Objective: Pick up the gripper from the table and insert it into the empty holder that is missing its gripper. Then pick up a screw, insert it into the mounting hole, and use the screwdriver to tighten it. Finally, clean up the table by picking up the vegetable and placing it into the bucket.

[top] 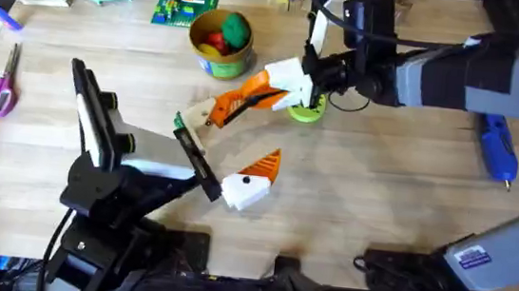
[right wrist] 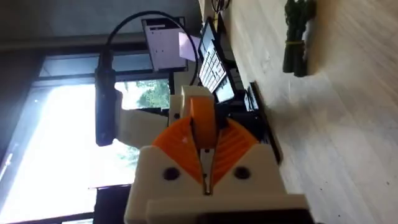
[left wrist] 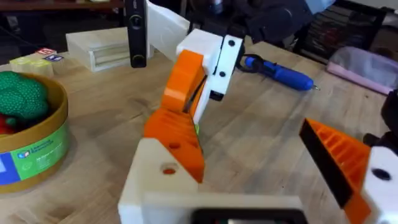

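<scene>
The right end effector [top: 240, 103] pinches the gripper [right wrist: 200, 115] to push it into the holder [left wrist: 155, 180]. The left end effector [left wrist: 261, 168] is spread wide for room.

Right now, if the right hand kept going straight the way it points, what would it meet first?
Probably the left gripper, just ahead of the right hand and the orange wedge it grips; depth is unclear.

Centre: right gripper [top: 220, 111] and left gripper [top: 254, 178] crowd the table [top: 368, 204].
Back: bucket [top: 219, 54] and lime-green disc [top: 305, 110] block passage.
Right: open wood up to the screwdriver [top: 499, 149].
</scene>
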`<state>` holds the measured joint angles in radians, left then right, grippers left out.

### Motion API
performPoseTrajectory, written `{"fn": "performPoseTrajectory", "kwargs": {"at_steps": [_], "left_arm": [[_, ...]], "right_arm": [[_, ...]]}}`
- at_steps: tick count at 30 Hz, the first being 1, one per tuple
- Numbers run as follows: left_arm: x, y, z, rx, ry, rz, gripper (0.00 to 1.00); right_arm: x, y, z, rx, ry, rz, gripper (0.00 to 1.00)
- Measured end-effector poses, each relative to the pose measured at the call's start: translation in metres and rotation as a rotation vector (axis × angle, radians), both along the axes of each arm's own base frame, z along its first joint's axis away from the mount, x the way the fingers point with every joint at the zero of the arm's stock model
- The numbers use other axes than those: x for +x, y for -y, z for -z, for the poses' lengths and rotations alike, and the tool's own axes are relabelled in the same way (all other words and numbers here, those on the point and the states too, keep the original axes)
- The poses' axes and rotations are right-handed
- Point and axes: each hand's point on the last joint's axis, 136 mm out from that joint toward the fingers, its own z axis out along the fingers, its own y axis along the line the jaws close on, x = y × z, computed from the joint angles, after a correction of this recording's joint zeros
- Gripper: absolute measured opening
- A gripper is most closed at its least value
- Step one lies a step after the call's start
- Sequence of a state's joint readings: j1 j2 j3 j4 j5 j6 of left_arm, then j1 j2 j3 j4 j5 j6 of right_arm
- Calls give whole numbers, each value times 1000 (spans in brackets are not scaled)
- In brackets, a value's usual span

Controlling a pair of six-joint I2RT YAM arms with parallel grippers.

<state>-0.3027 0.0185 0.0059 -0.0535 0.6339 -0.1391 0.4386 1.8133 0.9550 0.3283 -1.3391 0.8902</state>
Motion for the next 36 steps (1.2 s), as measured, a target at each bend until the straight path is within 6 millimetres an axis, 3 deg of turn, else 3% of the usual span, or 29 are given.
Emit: {"fn": "performPoseTrajectory", "kwargs": {"at_steps": [2,13,36], "left_arm": [[0,0,0,0,1,0,992],[1,-1,0,-4,-8,-6,993],[12,-10,3,-24,-51,-90,993]], "right_arm": [[-1,-1,0,1,0,-4,15],[-15,-20,4,-38,-27,-21,13],[-3,-36,12,-129,-85,100,10]]}}
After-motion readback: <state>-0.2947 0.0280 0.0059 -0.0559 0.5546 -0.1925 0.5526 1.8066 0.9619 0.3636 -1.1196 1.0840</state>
